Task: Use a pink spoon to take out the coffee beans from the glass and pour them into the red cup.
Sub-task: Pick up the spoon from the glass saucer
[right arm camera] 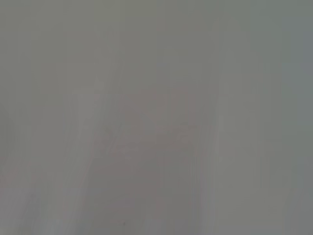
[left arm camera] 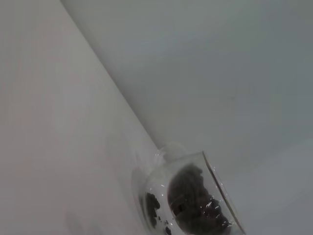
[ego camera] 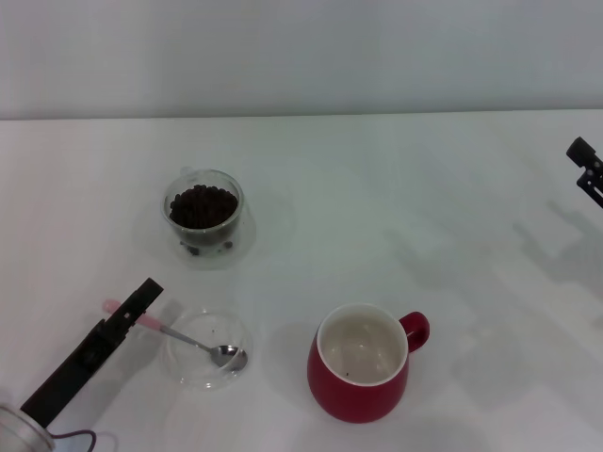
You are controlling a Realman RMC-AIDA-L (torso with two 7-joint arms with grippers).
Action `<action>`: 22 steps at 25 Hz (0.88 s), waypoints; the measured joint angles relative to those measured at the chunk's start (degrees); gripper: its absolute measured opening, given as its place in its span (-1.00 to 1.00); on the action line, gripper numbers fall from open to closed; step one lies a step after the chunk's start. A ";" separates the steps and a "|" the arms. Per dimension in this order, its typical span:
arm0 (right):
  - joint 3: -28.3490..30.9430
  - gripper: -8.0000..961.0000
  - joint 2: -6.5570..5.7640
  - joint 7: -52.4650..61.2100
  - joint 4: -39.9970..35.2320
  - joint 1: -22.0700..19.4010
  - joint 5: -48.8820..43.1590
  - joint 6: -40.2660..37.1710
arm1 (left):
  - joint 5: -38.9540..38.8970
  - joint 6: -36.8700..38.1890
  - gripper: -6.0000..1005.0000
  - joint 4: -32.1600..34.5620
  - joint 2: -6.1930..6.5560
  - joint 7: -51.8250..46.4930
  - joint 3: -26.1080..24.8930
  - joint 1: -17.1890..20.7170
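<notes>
The left gripper [ego camera: 143, 294], grip unreadable, sits over the pink spoon [ego camera: 179, 333] handle at 7 o'clock; a skewed pinch could flip it off the dish [ego camera: 203, 372].

The cup [ego camera: 359, 369] is shiny red outside and creamy white inside. The beans [ego camera: 202, 205] are dark brown. The spoon [ego camera: 179, 333] has a pink handle and a silver bowl.
</notes>
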 joint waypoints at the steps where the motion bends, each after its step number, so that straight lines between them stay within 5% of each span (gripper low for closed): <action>1: 0.00 0.38 0.00 0.00 0.04 -0.03 -0.01 -0.01 | -0.02 0.00 0.71 -0.02 0.00 -0.12 -0.05 0.02; 6: 0.00 0.38 0.00 0.00 0.26 -0.20 -0.12 -0.11 | -0.17 0.51 0.30 -0.09 0.00 -0.71 -0.11 0.02; 22: 0.00 0.38 0.00 0.00 0.75 -0.31 -0.14 -0.36 | -0.37 1.90 -0.49 -0.09 0.06 -1.58 -0.18 0.17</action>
